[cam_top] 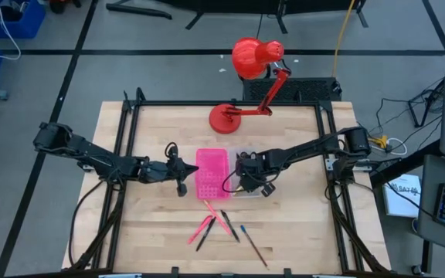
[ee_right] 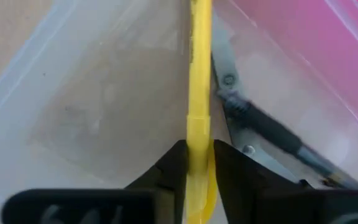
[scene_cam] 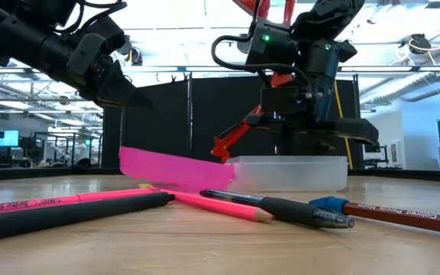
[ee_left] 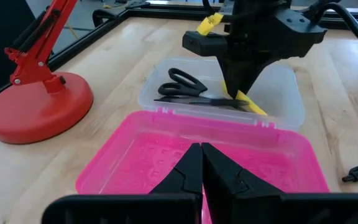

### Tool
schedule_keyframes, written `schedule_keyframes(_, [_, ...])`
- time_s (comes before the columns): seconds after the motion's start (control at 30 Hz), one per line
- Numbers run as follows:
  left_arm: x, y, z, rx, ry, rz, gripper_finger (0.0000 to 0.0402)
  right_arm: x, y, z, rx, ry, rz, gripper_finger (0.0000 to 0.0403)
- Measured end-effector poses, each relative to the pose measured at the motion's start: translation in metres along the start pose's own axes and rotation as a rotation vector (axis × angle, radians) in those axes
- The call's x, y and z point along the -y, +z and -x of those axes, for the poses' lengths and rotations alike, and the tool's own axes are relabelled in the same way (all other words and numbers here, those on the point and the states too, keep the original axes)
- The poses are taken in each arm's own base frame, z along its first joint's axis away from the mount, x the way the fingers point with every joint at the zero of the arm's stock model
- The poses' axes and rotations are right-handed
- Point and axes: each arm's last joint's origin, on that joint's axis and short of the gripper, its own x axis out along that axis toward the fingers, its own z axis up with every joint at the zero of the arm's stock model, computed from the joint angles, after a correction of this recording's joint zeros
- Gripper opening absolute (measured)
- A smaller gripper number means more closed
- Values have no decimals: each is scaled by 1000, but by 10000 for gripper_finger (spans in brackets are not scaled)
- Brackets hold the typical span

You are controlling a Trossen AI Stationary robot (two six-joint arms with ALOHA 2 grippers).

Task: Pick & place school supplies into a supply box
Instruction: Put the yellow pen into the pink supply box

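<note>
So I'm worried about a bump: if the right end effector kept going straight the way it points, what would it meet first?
Probably the floor of the clear tray. The right end effector points down into it, closing on a yellow pencil, with scissors lying just beside that line. Depth is hard to judge.

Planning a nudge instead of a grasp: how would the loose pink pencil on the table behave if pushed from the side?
The pink pencil looks thin, straight and rigid, so it would likely move as one piece. Lying flat on the smooth wooden table, it may roll or pivot. The black pencil lies right beside it and would probably get dragged along.
</note>
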Motion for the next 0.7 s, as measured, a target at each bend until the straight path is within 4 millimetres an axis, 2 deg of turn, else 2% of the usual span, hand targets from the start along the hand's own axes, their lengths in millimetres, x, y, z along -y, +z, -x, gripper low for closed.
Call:
schedule_keyframes(0.13, [0, 0, 0, 0, 0, 4, 10, 0, -1, 2, -27, -24, 18, 29])
schedule_keyframes(0.37, [0, 0, 0, 0, 1, 10, 10, -2, -3, 3, -93, -54, 75, 29])
schedule_keyframes(0.7, [0, 0, 0, 0, 2, 20, 10, -11, 3, 24, -136, -172, 187, 28])
